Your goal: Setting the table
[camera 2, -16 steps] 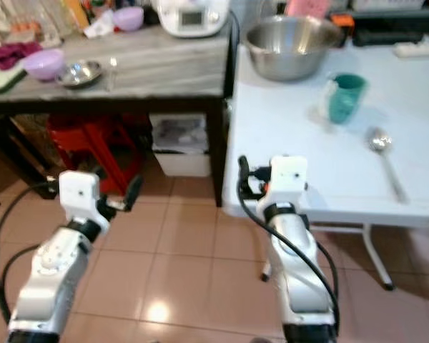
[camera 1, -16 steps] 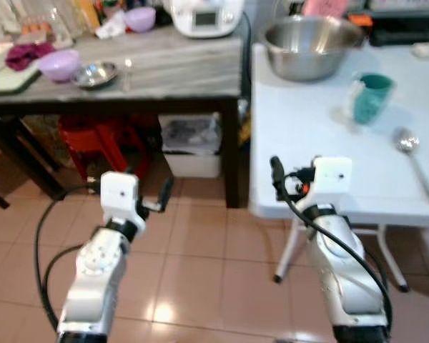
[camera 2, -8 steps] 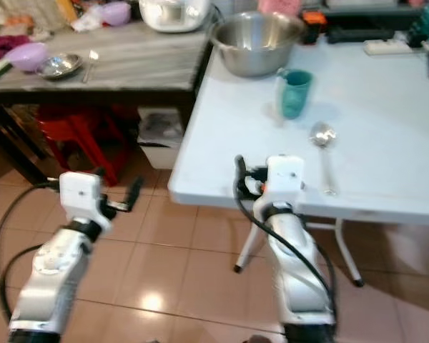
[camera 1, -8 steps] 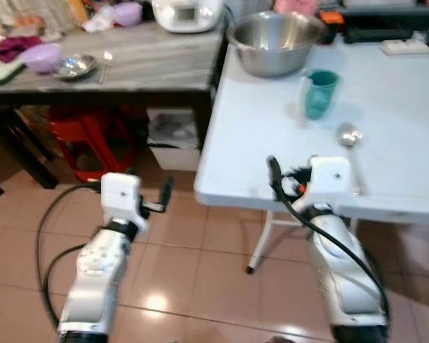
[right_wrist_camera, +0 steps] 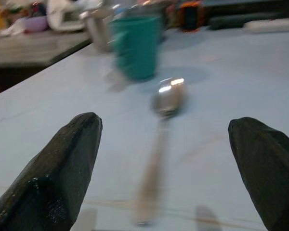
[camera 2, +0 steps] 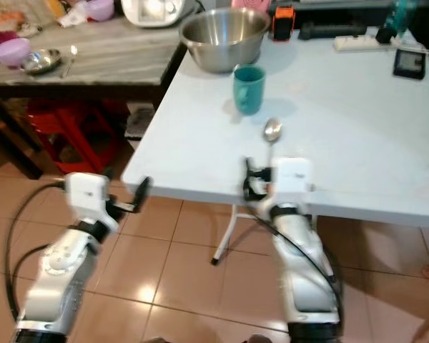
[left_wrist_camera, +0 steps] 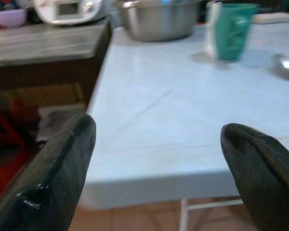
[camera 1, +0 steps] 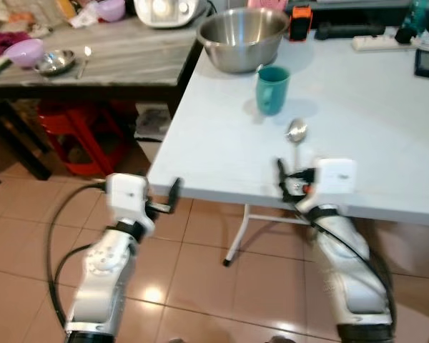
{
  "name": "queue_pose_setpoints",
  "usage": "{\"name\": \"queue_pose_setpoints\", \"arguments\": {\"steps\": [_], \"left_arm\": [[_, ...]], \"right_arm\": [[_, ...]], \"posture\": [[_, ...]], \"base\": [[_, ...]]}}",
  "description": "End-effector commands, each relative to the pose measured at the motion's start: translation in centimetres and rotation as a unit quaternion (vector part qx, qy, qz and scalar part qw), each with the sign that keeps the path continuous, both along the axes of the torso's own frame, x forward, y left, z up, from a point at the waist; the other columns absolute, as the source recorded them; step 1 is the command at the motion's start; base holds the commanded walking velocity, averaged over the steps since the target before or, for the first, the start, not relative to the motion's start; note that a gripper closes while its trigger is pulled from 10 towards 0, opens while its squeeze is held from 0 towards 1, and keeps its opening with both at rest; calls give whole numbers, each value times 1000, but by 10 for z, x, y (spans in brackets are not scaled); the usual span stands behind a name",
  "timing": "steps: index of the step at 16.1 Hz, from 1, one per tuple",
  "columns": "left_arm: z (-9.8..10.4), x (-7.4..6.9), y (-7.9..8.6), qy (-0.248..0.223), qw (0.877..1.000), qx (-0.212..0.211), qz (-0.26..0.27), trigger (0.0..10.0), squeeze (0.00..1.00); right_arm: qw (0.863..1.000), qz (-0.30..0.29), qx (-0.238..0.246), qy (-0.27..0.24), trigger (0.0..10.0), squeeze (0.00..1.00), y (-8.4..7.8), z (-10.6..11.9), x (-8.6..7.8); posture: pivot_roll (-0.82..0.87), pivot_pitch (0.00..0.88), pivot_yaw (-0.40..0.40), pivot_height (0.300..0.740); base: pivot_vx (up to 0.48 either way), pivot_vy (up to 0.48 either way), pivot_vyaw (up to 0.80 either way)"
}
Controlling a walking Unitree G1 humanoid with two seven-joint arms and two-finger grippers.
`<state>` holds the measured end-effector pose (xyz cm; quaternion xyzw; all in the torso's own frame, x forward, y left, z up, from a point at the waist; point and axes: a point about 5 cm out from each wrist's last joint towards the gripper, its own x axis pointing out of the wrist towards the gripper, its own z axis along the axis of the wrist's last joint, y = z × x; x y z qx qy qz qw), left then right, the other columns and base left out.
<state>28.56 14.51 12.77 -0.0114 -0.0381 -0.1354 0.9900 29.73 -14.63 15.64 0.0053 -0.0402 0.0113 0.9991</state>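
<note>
Right wrist view shows my right pincer (right_wrist_camera: 164, 168) wide apart with the spoon (right_wrist_camera: 160, 125) lying on the worktop (right_wrist_camera: 241, 86) just ahead, so I should go low and straight.

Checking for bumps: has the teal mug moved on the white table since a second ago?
No. The teal mug keeps its place between the steel bowl and spoon; the camera shifted.

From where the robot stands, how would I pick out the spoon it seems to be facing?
Look at the white table with the big steel bowl at its far end. In front of the bowl stands a teal mug; nearer the robot lies the metal spoon, the only flat, shiny thing there.
</note>
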Motion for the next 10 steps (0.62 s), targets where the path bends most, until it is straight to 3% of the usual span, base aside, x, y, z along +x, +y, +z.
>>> {"name": "queue_pose_setpoints", "arguments": {"steps": [1, 8, 10], "left_arm": [[0, -1, 11, 0, 1000, 6, 9, 10000, 0], [0, -5, 4, 0, 999, -5, -41, 10000, 0], [1, -6, 3, -2, 999, -7, -48, 10000, 0]], "right_arm": [[1000, 12, 6, -4, 10000, 0, 8, 2, -1], [1000, 1, 10, 0, 10000, 0, 4, 2, -1], [1000, 2, 8, 0, 10000, 0, 4, 2, -1]], "posture": [[-154, 121, 109, 740], [-162, 128, 108, 740], [-162, 127, 108, 740]], "base": [[0, 0, 0], [0, 0, 0], [0, 0, -600]]}}
